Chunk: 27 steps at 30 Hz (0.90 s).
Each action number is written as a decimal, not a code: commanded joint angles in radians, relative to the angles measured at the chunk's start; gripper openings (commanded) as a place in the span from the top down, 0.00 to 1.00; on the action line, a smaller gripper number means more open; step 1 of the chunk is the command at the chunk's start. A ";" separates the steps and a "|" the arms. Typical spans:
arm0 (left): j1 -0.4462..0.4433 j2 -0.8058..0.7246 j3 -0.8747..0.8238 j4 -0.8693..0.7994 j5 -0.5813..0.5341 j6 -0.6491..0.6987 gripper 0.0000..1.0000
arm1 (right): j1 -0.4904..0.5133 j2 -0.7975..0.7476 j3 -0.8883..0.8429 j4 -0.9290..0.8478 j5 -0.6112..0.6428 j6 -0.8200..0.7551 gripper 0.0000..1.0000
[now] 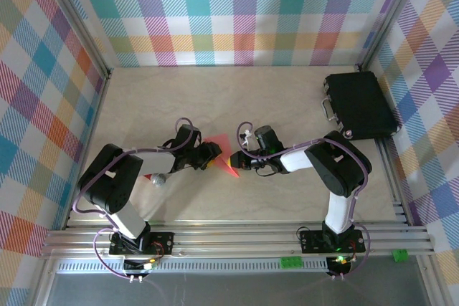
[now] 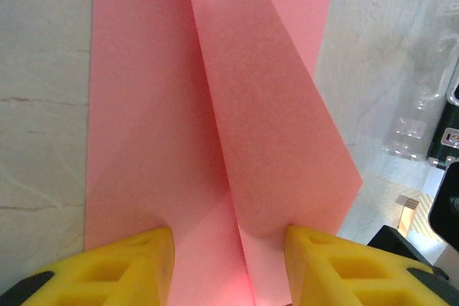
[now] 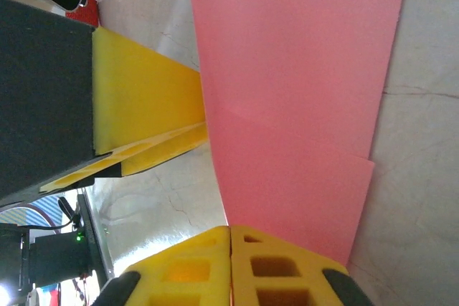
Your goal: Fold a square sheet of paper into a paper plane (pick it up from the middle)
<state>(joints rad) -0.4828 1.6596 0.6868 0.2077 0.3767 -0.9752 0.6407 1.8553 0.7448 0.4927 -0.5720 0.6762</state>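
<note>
Some folds are in, and I judge more remain: left gripper (image 2: pixel 229 263) gapes astride the salmon-pink paper (image 2: pixel 272 141), right gripper (image 3: pixel 231 249) pinches it.

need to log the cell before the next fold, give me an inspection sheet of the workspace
surface: pale marbled tabletop
job's things: pink paper, partly folded, flaps meeting at a centre crease, lying between the grippers
clutter: black case at the far right; small red object beside the left arm
grippers: left gripper open, fingers astride the crease; right gripper shut, apparently on the paper's edge
cables: purple cables along both arms, off the paper
surroundings: plaid walls on three sides; metal rail at the near edge
</note>
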 commanded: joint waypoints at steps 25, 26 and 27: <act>-0.013 0.063 0.019 -0.201 -0.016 0.029 0.51 | 0.159 -0.147 0.136 -0.506 0.446 -0.293 0.58; -0.013 0.063 0.019 -0.200 -0.016 0.030 0.51 | 0.165 -0.136 0.146 -0.509 0.448 -0.294 0.58; -0.013 0.063 0.019 -0.200 -0.016 0.029 0.51 | 0.169 -0.124 0.158 -0.513 0.450 -0.294 0.59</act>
<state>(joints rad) -0.4831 1.6691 0.7258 0.1329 0.3813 -0.9600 0.7967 1.7000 0.8619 0.0273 -0.1509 0.4141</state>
